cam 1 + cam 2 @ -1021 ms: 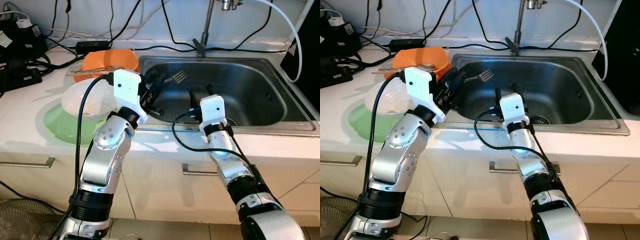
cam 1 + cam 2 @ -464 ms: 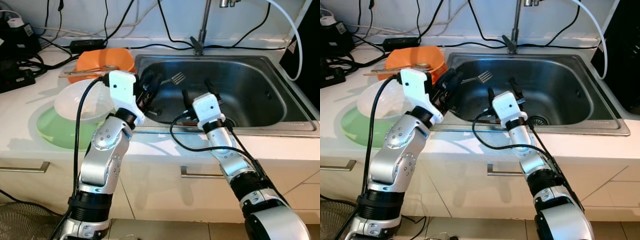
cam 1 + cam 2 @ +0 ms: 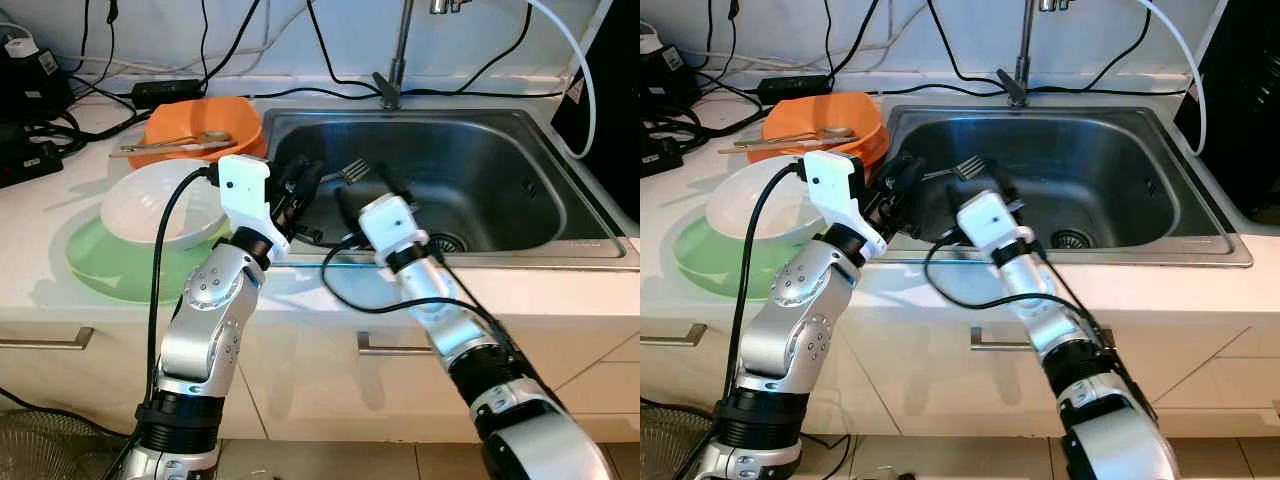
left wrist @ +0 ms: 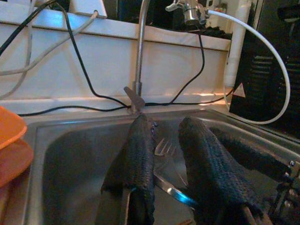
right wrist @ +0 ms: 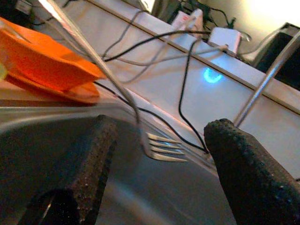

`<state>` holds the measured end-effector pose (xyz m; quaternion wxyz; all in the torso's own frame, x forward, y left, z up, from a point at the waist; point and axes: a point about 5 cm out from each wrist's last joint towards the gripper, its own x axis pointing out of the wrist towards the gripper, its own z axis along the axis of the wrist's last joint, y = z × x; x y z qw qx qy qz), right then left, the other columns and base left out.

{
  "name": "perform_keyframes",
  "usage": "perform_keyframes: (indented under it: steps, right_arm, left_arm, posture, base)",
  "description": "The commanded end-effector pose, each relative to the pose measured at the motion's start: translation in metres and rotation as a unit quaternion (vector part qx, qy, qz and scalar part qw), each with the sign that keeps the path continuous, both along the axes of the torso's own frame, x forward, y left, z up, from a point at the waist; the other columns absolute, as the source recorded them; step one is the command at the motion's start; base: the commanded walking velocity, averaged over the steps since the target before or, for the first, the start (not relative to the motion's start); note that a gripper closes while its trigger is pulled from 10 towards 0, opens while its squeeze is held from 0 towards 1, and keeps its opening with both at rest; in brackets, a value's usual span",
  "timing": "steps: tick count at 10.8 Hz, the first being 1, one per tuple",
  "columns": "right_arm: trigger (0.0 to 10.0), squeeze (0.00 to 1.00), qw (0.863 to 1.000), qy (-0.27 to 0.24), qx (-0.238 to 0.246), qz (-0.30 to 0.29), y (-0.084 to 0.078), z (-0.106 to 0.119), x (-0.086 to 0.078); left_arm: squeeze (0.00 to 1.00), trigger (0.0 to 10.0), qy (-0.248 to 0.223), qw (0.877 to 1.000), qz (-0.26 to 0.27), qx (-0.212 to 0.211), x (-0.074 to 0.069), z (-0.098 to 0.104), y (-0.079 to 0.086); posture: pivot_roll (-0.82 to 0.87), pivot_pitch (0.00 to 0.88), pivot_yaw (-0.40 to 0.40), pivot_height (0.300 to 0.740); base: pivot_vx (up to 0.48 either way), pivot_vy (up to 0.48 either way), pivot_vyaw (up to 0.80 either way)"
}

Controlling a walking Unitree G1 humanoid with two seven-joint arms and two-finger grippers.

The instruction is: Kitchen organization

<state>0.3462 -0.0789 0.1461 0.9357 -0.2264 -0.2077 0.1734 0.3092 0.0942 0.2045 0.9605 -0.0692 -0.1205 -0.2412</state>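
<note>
Stainless steel makes up the sink (image 3: 560,215), sunk into a white counter (image 3: 40,250) with a faucet (image 3: 392,60) rising at its back edge. Seen from the left eye, the left gripper (image 3: 305,185) reaches over the sink's near left corner, its jaws clamped on the handle of a metal fork (image 3: 353,170) whose tines hang above the basin. Just beside it, the right gripper (image 3: 370,195) points into the basin with its jaws apart, close under the fork's tines. On the counter to the left sits a white bowl (image 3: 160,205) resting on a green plate (image 3: 110,265), and behind them an orange bowl (image 3: 200,120) with wooden utensils (image 3: 170,145) laid across its rim. Black cables (image 3: 60,110) trail along the wall. From the right eye the scene is the same, with the drain (image 3: 1072,238) showing on the basin floor. Through the left wrist camera, the two black fingers (image 4: 140,159) pinch the fork's shiny handle between them, tines aimed toward the faucet base. Through the right wrist camera, the two fingers (image 5: 239,168) stand wide, the fork's tines floating in the gap without touching either, and the orange bowl sits beyond.
</note>
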Motion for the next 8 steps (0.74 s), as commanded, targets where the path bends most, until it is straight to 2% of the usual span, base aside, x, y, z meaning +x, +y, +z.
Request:
perform_keyframes:
  steps: [1, 8]
  right_arm:
    - [10.0, 0.0, 1.0, -0.001, -0.006, 0.016, 0.005, -0.003, -0.004]
    - [10.0, 0.0, 1.0, -0.01, -0.002, 0.016, 0.01, 0.002, -0.004]
  left_arm:
    - [0.0, 10.0, -0.007, 1.0, -0.004, -0.004, 0.001, 0.004, -0.001]
    - [0.0, 10.0, 0.027, 0.998, -0.047, 0.019, -0.003, -0.008, -0.01]
  posture:
    - [0.12, 0.0, 0.068, 0.74]
    - [0.12, 0.0, 0.072, 0.74]
  base:
    - [0.0, 0.0, 0.0]
    - [0.0, 0.0, 0.0]
